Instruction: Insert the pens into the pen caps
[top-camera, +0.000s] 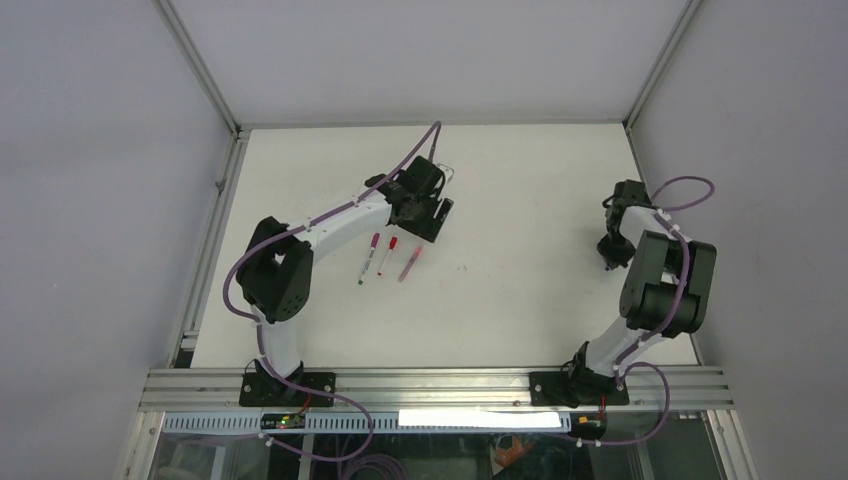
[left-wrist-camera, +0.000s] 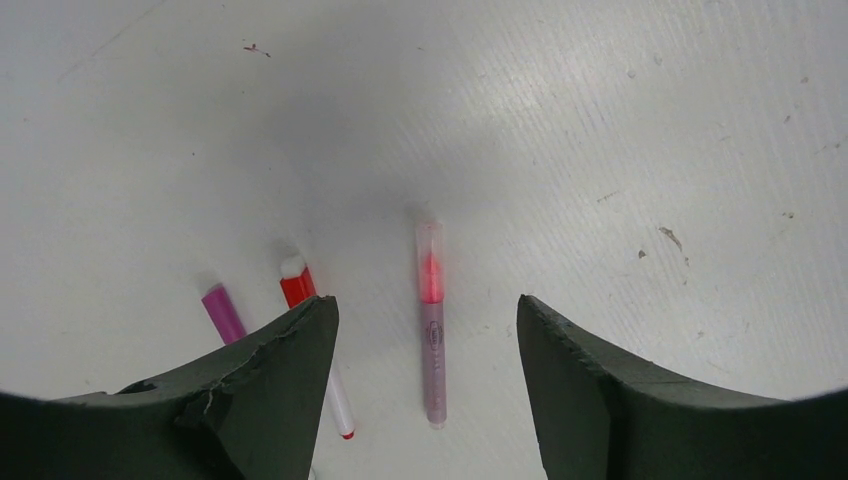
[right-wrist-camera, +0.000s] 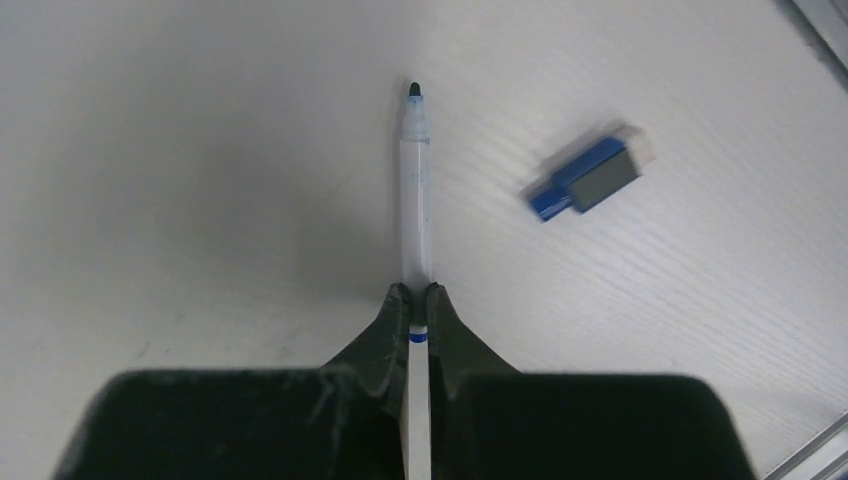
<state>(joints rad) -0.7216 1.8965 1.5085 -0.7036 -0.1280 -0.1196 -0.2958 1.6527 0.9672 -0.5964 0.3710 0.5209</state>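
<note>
My right gripper is shut on a white pen with a blue band. Its dark uncapped tip points away from me over the table. A blue pen cap lies on the table to the right of that tip, apart from it. My left gripper hangs open above a pinkish pen with a clear cap, which lies between the fingers and touches neither. A red-capped white pen and a magenta-capped pen lie to its left, partly hidden by the left finger.
From above, the three pens lie side by side left of the table's middle, just below the left gripper. The right gripper is low near the right edge of the white table. Metal frame rails border the table.
</note>
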